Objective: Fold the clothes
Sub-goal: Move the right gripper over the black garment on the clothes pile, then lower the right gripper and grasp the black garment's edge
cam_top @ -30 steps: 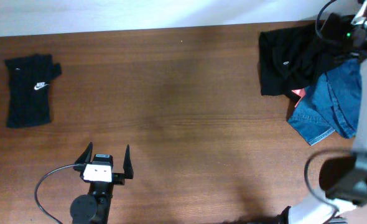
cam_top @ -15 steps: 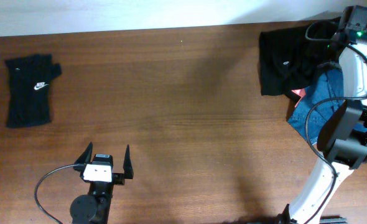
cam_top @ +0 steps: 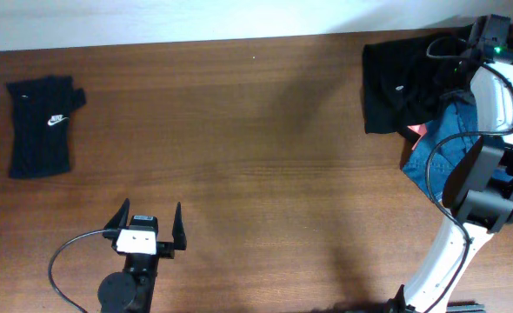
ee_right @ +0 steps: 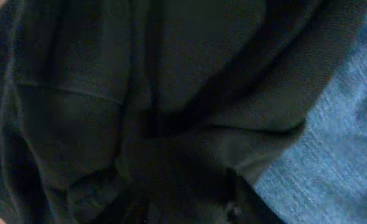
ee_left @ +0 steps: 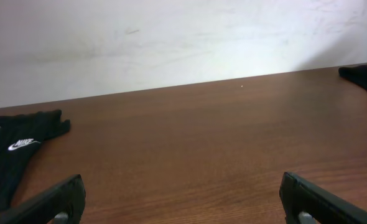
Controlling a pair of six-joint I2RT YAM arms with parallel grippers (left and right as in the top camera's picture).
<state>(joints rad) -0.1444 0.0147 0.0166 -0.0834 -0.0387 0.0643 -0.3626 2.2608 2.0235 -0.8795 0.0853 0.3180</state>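
right claw hung low over black top, upper right; its grip could not be told; best pinch one hem only, clear of denim; left claw stood spread

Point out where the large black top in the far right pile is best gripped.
Probably its left edge, from above: the black top lies flat there on bare table, clear of neighbours. Its right side is bunched against the denim and coral-pink piece, which might drag along.

Bare table spans between swoosh piece and heaped clothes.
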